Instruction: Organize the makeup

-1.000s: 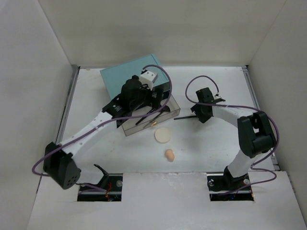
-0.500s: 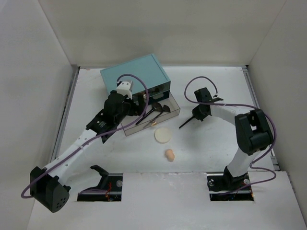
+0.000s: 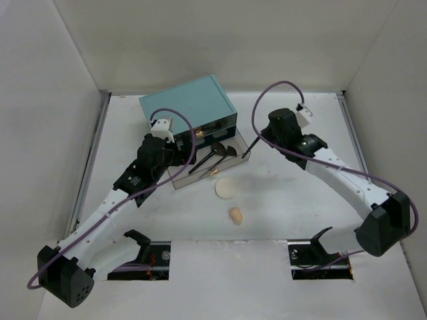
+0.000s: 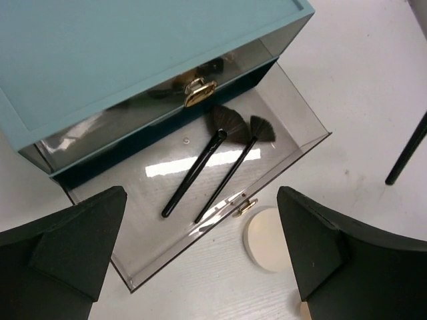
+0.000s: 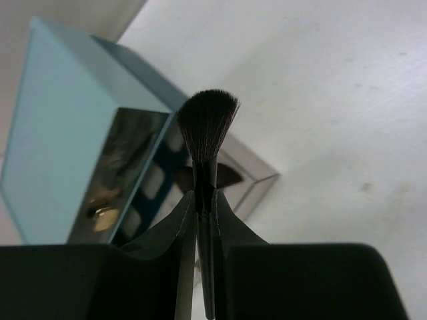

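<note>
A teal box (image 3: 187, 103) stands at the back left with its clear lower drawer (image 4: 133, 233) pulled open. Two black brushes (image 4: 193, 177) lie side by side in the drawer. My right gripper (image 5: 205, 200) is shut on a third black brush (image 5: 207, 123), bristles pointing away, held just off the drawer's right corner (image 3: 247, 152). My left gripper (image 4: 200, 227) hangs open and empty over the drawer's front edge. A cream round puff (image 3: 226, 188) lies on the table before the drawer, and a peach sponge (image 3: 235, 215) lies nearer the arms.
White walls enclose the table on three sides. A gold handle (image 4: 199, 91) sits on the shut upper drawer, and a smaller one (image 4: 245, 206) on the open drawer's front.
The right gripper shut on the brush, lifted it off the table and carried it to the drawer's corner. The left arm drew back from over the drawer, staying open.
</note>
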Robot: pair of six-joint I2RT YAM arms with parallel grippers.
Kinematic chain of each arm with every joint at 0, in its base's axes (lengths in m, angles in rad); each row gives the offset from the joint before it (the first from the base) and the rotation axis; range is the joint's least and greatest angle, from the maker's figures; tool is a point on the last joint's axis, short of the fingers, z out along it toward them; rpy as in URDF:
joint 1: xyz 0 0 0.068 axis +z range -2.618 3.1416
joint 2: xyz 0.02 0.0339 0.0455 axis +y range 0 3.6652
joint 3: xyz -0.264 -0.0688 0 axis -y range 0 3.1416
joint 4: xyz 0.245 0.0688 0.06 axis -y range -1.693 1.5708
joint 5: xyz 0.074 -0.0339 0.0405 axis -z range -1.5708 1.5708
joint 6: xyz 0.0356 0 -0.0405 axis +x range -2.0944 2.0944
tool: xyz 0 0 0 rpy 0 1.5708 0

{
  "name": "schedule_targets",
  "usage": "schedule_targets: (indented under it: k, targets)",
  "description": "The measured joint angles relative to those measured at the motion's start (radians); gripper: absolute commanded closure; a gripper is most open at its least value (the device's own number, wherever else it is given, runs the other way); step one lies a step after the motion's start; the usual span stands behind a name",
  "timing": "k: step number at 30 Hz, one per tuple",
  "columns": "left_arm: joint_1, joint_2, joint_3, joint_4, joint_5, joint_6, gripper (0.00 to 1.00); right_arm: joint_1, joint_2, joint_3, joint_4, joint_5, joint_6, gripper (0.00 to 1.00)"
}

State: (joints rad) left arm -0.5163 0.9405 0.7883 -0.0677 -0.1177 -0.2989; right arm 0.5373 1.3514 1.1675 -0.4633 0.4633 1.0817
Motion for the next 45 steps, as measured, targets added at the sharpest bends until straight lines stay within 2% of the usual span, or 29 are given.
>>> schedule_targets:
  k: [6, 8, 10, 11, 17, 22, 25, 29, 36, 42, 44, 45]
  targets:
    - [-0.019, -0.033, -0.034, -0.049, 0.000, -0.026, 0.00, 0.154, 0.255, 0.192, 0.054, 0.089, 0.038, 1.00]
    - [-0.021, -0.057, -0.037, -0.080, 0.000, -0.026, 0.00, 0.200, 0.355, 0.240, 0.068, 0.106, 0.056, 0.96]
    - [-0.019, -0.089, -0.037, -0.111, 0.000, -0.027, 0.00, 0.233, 0.434, 0.274, 0.070, 0.108, 0.071, 0.81]
    - [-0.018, -0.105, -0.037, -0.125, 0.000, -0.027, 0.00, 0.247, 0.469, 0.290, 0.072, 0.105, 0.077, 0.68]
    - [-0.016, -0.180, -0.037, -0.165, -0.003, -0.028, 0.00, 0.278, 0.537, 0.315, 0.067, 0.084, 0.090, 0.43]
    - [-0.071, -0.143, -0.037, -0.163, 0.006, -0.027, 0.00, 0.268, 0.475, 0.298, 0.072, 0.077, 0.067, 0.23]
    - [-0.148, -0.080, -0.036, -0.159, 0.022, -0.026, 0.00, 0.240, 0.347, 0.216, 0.083, 0.071, 0.030, 0.12]
    - [-0.292, 0.066, -0.018, -0.154, 0.042, -0.027, 0.00, 0.140, 0.142, 0.072, 0.092, 0.069, -0.041, 0.00]
    - [-0.497, 0.372, 0.085, -0.147, 0.072, -0.060, 0.00, -0.086, -0.098, -0.167, 0.091, 0.077, -0.140, 0.00]
    - [-0.563, 0.582, 0.159, -0.132, 0.111, -0.134, 0.00, -0.153, -0.146, -0.235, 0.081, 0.048, -0.233, 0.00]
    - [-0.578, 0.641, 0.174, -0.131, 0.116, -0.157, 0.05, -0.158, -0.148, -0.246, 0.082, 0.037, -0.256, 0.00]
    - [-0.585, 0.671, 0.182, -0.131, 0.118, -0.167, 0.11, -0.159, -0.149, -0.252, 0.082, 0.032, -0.264, 0.00]
